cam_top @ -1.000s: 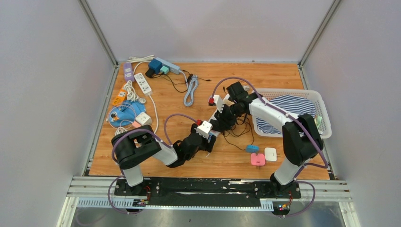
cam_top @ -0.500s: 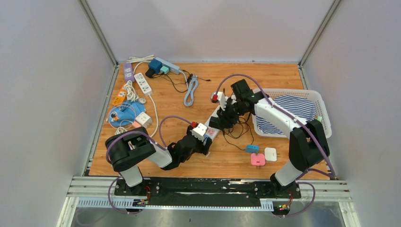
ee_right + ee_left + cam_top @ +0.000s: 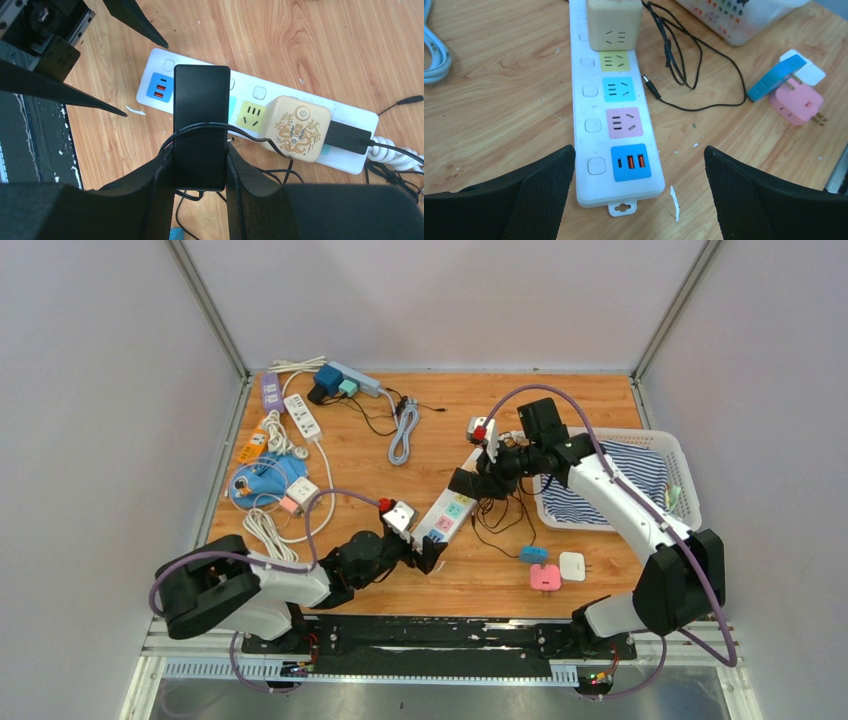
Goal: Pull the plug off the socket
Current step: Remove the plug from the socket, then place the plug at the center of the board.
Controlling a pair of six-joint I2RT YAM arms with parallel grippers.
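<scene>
Over the power strip [image 3: 580, 107], right pincer [image 3: 200, 165] clamps a black plug [image 3: 201, 115]; left pincer [image 3: 638, 152] gapes wide.

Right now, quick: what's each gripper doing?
Left gripper: open, holding nothing, fingers either side of the power strip end.
Right gripper: shut on the black adapter.

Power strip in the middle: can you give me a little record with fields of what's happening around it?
power strip: white, flat on the wooden table
right gripper: shut on black adapter, held above the strip
left gripper: open, fingers flanking the strip's USB end
plugged in: beige cube adapter
free sockets: yellow, cyan, pink
</scene>
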